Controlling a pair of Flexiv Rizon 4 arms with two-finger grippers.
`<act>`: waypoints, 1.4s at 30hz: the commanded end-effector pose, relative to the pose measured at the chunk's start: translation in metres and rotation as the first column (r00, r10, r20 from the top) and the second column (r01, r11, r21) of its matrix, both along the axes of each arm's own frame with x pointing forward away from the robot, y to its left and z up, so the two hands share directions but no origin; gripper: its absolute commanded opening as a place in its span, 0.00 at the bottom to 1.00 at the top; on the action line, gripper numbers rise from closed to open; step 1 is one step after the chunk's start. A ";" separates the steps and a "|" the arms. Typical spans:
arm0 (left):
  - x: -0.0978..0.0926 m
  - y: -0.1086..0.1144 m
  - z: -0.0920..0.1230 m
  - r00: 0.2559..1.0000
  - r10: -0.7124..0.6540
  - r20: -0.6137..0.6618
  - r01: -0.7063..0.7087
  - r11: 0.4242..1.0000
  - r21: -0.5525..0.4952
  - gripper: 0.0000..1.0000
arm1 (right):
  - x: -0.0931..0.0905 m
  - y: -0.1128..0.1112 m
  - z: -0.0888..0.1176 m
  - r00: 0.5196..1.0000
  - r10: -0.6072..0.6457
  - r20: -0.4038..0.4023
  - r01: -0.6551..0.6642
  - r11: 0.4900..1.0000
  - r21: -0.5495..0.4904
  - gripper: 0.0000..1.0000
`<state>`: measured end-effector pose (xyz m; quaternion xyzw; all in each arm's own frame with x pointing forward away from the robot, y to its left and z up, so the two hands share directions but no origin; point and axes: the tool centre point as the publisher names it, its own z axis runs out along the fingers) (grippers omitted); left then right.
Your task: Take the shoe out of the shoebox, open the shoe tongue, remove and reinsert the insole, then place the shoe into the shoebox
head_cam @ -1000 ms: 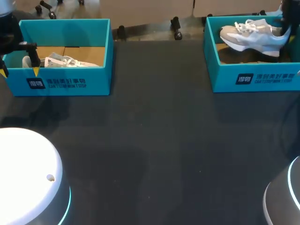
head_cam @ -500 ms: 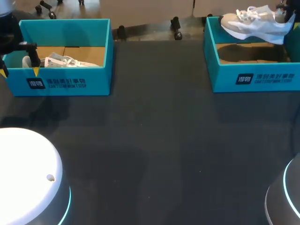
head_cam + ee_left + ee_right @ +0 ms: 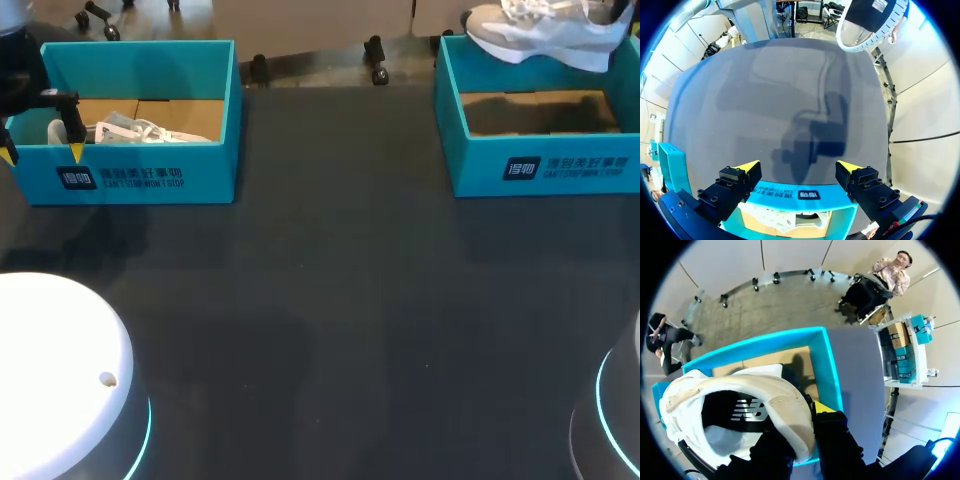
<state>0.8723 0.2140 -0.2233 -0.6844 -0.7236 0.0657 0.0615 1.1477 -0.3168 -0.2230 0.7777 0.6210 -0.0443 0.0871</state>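
Clearly the shoe [image 3: 545,30] hangs in the air above the far side of the right box [image 3: 470,150], toe pointing left. The right gripper [image 3: 801,422] pinches it at the heel collar. One yellow tip shows outside the collar, and the other finger is hidden inside the shoe.

That hold is the main worry. The collar is soft and padded and all the weight hangs ahead of it, so the toe may sag. On a quick swing the shoe may twist or slip free, falling back into the box or past the table's far edge. If it is carried toward the near side too low, the sole or loose laces could catch the box's wall and drag the light box across the table [image 3: 330,300].

The left gripper [image 3: 797,170] stands wide open and holds nothing, at the near wall of the left box [image 3: 200,170], where another shoe [image 3: 140,130] lies. A careless descent there would hit that wall or disturb this second shoe. The two arms are well apart, so a clash between them looks unlikely for now.
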 end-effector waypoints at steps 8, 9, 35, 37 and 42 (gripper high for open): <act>-0.002 0.000 0.000 1.000 0.000 0.004 0.000 1.000 0.003 1.00 | -0.037 0.028 0.046 0.987 0.032 0.160 -0.023 0.998 -0.059 0.00; -0.002 0.000 0.000 1.000 0.000 0.004 0.000 1.000 0.003 1.00 | -0.039 0.031 0.048 0.985 0.034 0.168 -0.024 0.998 -0.060 0.00; -0.002 0.000 0.000 1.000 0.000 0.004 0.000 1.000 0.003 1.00 | -0.132 0.120 0.089 0.974 0.095 0.206 -0.073 0.991 -0.112 0.00; -0.002 0.000 0.000 1.000 0.000 0.004 0.000 1.000 0.003 1.00 | -0.142 0.127 0.090 0.974 0.093 0.208 -0.071 0.991 -0.112 0.00; -0.002 0.000 0.000 1.000 0.000 0.004 0.000 1.000 0.003 1.00 | -0.175 0.152 0.094 0.976 0.058 0.209 -0.034 0.993 -0.117 0.00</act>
